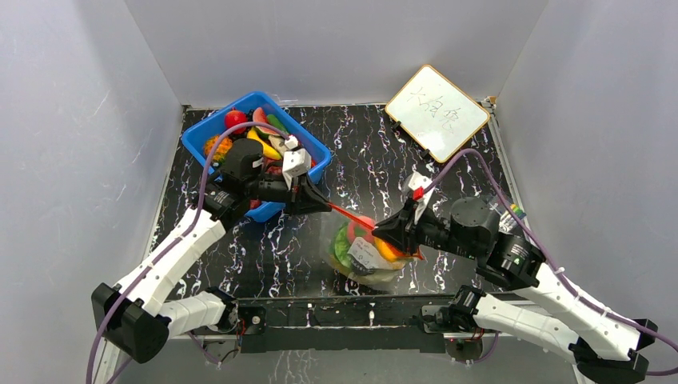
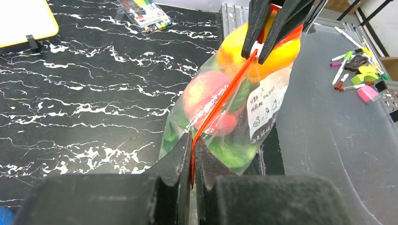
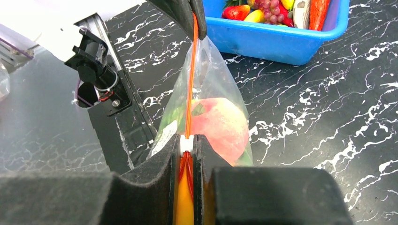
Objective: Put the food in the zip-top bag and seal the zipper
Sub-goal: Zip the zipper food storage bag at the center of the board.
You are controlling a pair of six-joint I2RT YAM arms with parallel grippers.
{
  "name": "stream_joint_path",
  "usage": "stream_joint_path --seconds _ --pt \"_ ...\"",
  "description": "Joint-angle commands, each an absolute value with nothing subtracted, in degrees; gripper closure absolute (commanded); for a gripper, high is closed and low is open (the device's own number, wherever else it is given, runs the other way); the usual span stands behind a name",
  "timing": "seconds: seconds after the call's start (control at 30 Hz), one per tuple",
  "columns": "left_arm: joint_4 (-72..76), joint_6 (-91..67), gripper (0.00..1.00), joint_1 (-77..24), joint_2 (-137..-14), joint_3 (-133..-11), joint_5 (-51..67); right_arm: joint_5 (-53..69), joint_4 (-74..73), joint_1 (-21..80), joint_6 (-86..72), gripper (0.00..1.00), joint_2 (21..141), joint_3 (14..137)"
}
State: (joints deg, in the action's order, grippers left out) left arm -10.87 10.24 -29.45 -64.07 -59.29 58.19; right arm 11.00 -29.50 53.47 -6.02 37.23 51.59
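The zip-top bag [image 1: 364, 256] hangs between both grippers, its base near the table's front edge. Inside it I see a pink-red fruit [image 2: 202, 96], a yellow piece [image 2: 281, 51] and green lettuce [image 2: 232, 152]. The red-orange zipper [image 1: 348, 214] is stretched taut between the two grippers. My left gripper [image 2: 193, 140] is shut on one end of the zipper [image 2: 220, 101]. My right gripper [image 3: 187, 140] is shut on the zipper's white slider [image 3: 186, 144] at the other end, with the yellow piece just below its jaws. More food [image 3: 267, 7] lies in the blue bin.
The blue bin [image 1: 254, 99] stands at the back left, right behind the left gripper [image 1: 328, 206]. A whiteboard [image 1: 436, 112] leans at the back right. A pack of markers [image 2: 145, 16] lies on the table. Loose pens [image 2: 349, 70] lie beyond the front edge.
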Motion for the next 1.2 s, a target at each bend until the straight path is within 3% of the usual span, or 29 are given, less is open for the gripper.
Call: stream_joint_path --seconds 0.0,0.6,0.73,0.83,0.87,0.97,1.03,1.17 --pt "-9.3 8.8 1.0 -24.7 -63.7 -59.4 53.9 9.0 -35.5 53.5 -10.5 1.0 34.7 55.4" --pt "-6.1 4.4 1.0 -16.4 -63.6 -55.9 53.5 4.0 -44.9 53.5 -14.4 1.0 38.6 68.0" --pt "-1.1 2.3 1.0 -16.1 -62.5 -54.6 59.5 7.3 -44.3 53.5 -13.7 1.0 40.2 67.3" --pt "12.6 -4.5 1.0 -16.1 -61.0 -51.8 68.0 12.0 -38.6 53.5 -11.0 1.0 40.8 64.1" --pt "16.2 -7.2 0.98 -16.1 -61.2 -51.4 70.1 13.0 -36.9 53.5 -10.0 1.0 41.3 63.8" --pt "16.7 -8.2 0.51 -16.7 -62.0 -51.8 74.4 13.4 -34.8 53.5 -7.0 1.0 44.7 65.2" --pt "13.0 -5.4 0.44 -18.5 -61.8 -52.7 75.0 14.1 -34.9 53.5 -5.5 1.0 47.9 67.0" --pt "0.8 5.6 0.4 -25.1 -61.5 -56.4 72.7 17.6 -34.5 53.5 -2.4 1.0 52.5 69.7"
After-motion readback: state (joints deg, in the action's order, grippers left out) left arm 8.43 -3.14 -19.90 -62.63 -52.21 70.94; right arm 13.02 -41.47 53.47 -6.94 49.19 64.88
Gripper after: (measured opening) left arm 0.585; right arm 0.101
